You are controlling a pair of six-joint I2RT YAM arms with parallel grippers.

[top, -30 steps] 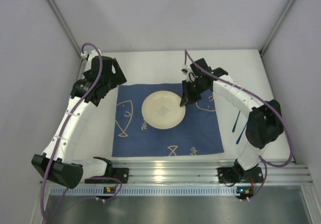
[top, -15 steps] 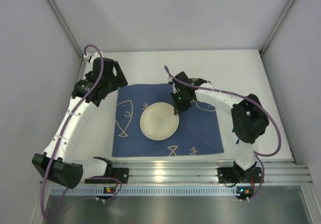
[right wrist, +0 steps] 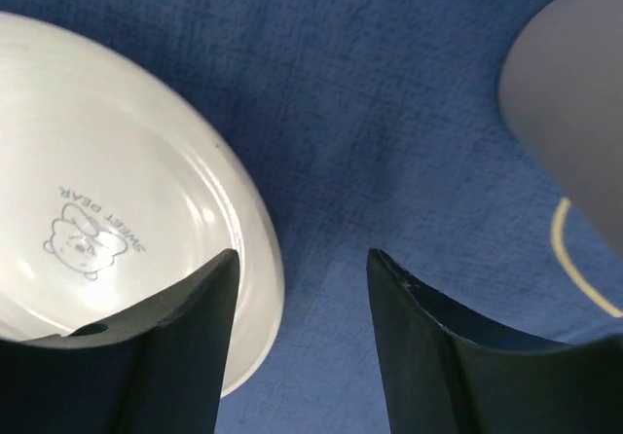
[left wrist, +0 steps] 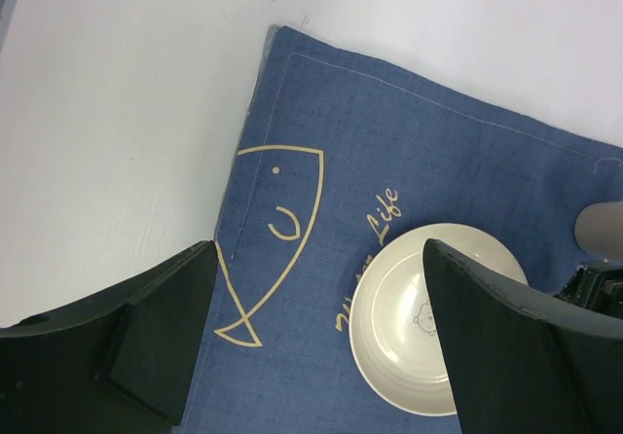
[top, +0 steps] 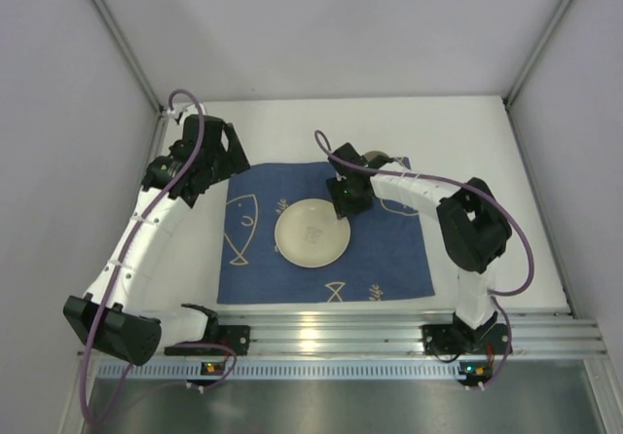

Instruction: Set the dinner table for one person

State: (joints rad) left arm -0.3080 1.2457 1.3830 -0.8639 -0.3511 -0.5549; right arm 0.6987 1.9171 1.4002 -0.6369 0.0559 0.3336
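A cream plate (top: 311, 236) with a small bear print lies on the dark blue fish-patterned cloth (top: 389, 259), near its middle, on the white dinner table (top: 292, 123). My right gripper (top: 341, 208) stands low at the plate's back right rim. In the right wrist view that gripper (right wrist: 302, 259) is open, one finger over the plate (right wrist: 117, 162), the other over the cloth (right wrist: 370, 93), with the rim between them. My left gripper (top: 204, 179) hovers above the cloth's back left corner. Seen from its own wrist, the left gripper (left wrist: 319, 249) is wide open over the cloth (left wrist: 389, 132) and holds nothing; the plate (left wrist: 409, 327) shows beside it.
A grey cup-like thing (top: 378, 157) sits on the cloth's back edge just behind the right arm, also visible as a grey curved shape (right wrist: 574, 93) in the right wrist view. The ribbed aluminium rail (top: 389, 322) runs along the near edge. Walls close in on three sides.
The right arm lowered the plate onto the cloth, then its jaws opened and let go of the rim. The left arm has hardly moved.
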